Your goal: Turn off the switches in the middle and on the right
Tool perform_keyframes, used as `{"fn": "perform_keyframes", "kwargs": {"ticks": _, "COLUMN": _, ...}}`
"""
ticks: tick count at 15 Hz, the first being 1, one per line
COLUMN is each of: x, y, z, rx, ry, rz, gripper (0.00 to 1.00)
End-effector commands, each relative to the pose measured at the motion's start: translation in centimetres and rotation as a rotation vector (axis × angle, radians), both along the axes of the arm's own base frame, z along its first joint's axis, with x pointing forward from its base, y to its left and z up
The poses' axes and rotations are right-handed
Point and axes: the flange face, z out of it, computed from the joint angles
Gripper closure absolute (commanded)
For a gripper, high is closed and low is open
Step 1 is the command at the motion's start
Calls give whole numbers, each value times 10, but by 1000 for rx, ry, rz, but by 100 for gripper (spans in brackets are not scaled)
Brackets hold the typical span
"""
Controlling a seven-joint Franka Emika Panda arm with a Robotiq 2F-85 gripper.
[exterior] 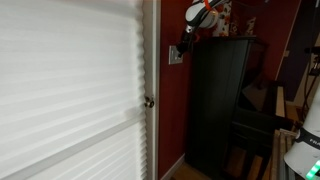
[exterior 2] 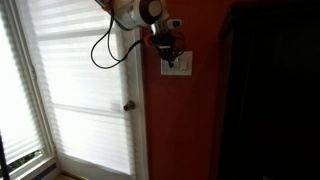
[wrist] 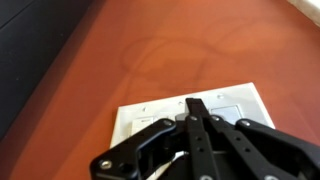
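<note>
One red wall point(exterior 2: 200, 120) beside a blinded door point(exterior 2: 80, 90) holds the switches point(wrist: 240, 108), claw point(wrist: 196, 104) pinched together at them.

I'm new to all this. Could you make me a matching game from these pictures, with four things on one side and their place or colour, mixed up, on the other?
Things:
1. wall plate
2. doorknob
3. piano
4. gripper

Descriptions:
A. tall and dark
B. round metal, at the edge of the door
C. pale rectangle on the red wall
D. black fingers closed together, tip over the plate

Pairs: 1-C, 2-B, 3-A, 4-D
</note>
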Motion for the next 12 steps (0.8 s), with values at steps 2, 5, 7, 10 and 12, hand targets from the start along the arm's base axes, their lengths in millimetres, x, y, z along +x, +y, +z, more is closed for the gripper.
{"fn": "perform_keyframes", "kwargs": {"ticks": 2, "x": 14, "y": -8, "z": -6, "rx": -27, "ry": 6, "rz": -14, "gripper": 95}}
{"fn": "perform_keyframes", "kwargs": {"ticks": 5, "x": 20, "y": -8, "z": -9, "rx": -19, "ry": -3, "rz": -8, "gripper": 96}}
{"fn": "perform_keyframes", "kwargs": {"ticks": 7, "x": 24, "y": -6, "z": -10, "rx": -10, "ry": -12, "rz": -1, "gripper": 96}}
{"fn": "perform_keyframes", "kwargs": {"ticks": 10, "x": 27, "y": -5, "z": -12, "rx": 1, "ry": -22, "rz": -1, "gripper": 96}}
{"fn": "perform_keyframes", "kwargs": {"ticks": 12, "x": 28, "y": -5, "z": -11, "rx": 7, "ry": -35, "rz": 4, "gripper": 96}}
